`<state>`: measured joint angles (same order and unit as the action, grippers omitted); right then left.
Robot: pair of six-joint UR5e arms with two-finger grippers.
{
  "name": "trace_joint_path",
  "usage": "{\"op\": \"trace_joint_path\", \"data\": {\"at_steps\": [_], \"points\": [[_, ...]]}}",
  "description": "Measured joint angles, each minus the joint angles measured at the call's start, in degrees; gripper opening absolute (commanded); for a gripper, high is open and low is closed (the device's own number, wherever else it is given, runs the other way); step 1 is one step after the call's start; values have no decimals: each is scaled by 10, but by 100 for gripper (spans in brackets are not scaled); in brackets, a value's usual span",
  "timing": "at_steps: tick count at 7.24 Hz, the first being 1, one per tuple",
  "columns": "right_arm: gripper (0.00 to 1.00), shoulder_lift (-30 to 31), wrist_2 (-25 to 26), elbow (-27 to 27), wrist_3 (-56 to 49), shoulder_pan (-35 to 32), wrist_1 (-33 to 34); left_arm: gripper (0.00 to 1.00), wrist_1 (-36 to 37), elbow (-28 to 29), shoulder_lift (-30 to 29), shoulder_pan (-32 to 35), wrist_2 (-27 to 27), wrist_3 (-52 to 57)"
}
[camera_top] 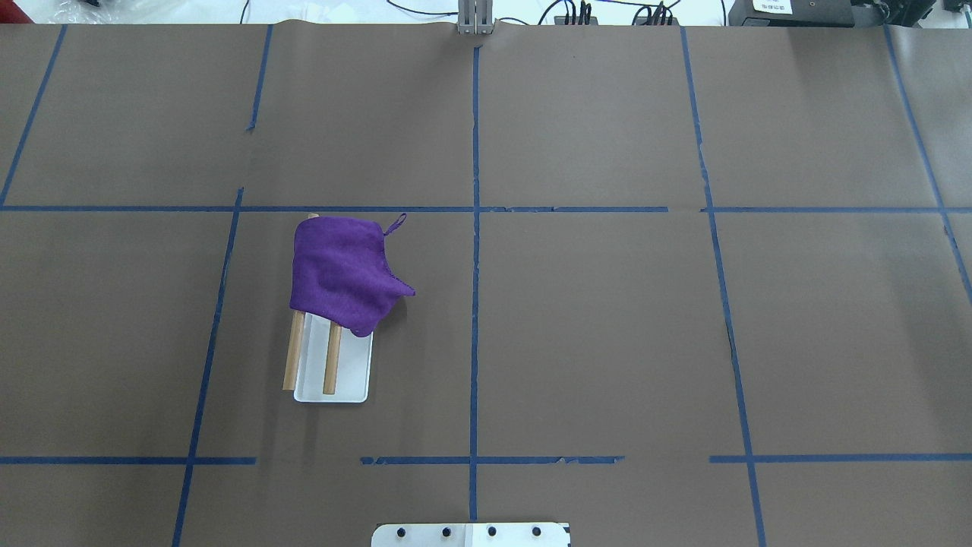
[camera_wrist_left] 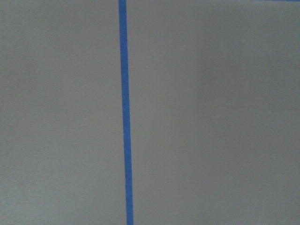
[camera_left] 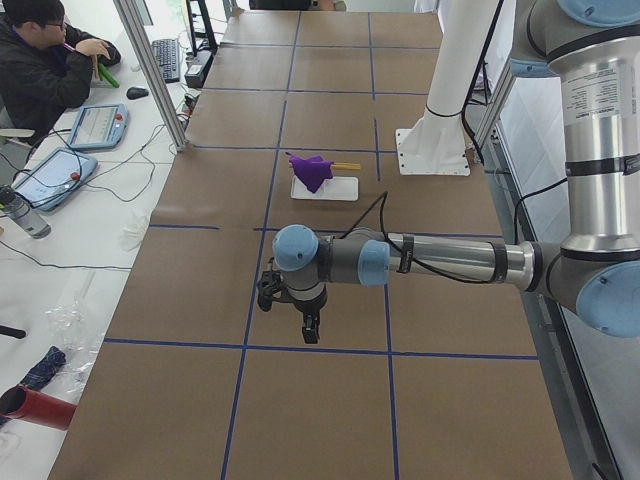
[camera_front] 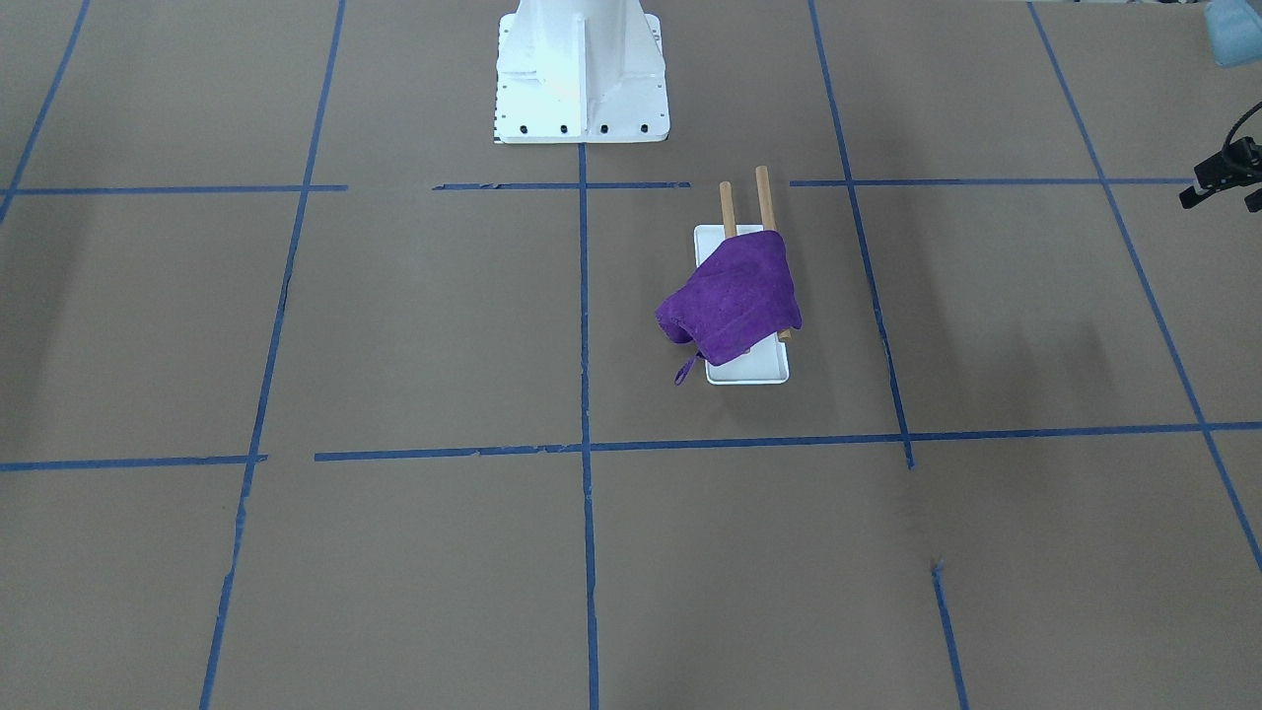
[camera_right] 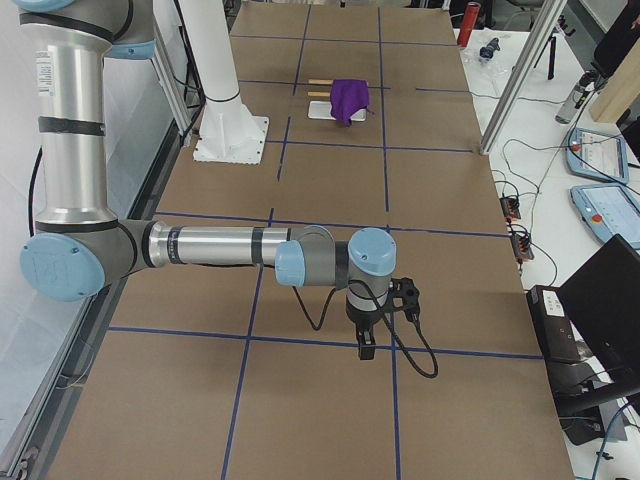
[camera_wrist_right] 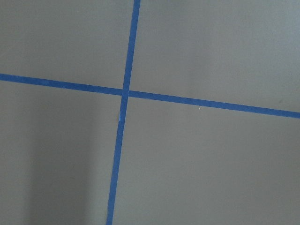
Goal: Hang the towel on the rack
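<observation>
The purple towel (camera_front: 735, 296) lies draped over the two brown dowel rods of the rack (camera_front: 754, 373), with a hanging loop on one corner. Both show in the overhead view, towel (camera_top: 342, 273) and rack's white base (camera_top: 353, 380), on the table's left half, and small in the side views (camera_left: 312, 170) (camera_right: 349, 97). My left gripper (camera_left: 306, 328) hangs over bare table far from the rack. My right gripper (camera_right: 364, 346) hangs over the table's other end. Both show only in side views, and both are open. The wrist views show only brown table and blue tape.
The white bolted robot pedestal (camera_front: 582, 79) stands behind the rack at the table's robot side. Blue tape lines grid the brown tabletop (camera_top: 607, 319). An operator (camera_left: 40, 60) sits beyond the far edge with tablets and cables on a side desk.
</observation>
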<state>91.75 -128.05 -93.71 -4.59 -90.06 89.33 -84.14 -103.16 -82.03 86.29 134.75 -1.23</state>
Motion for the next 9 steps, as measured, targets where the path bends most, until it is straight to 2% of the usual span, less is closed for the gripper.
{"op": "trace_joint_path", "data": {"at_steps": [1,3,6,9], "points": [[100,0,0,0,0,0,0,100,22,-1,-17,45,-4,32],[100,0,-1,0,1,0,0,100,18,-1,-21,91,33,56],[100,0,0,-1,1,1,0,100,-52,3,6,100,57,56],[100,-1,0,-2,1,1,0,100,-63,7,10,101,55,56]]}}
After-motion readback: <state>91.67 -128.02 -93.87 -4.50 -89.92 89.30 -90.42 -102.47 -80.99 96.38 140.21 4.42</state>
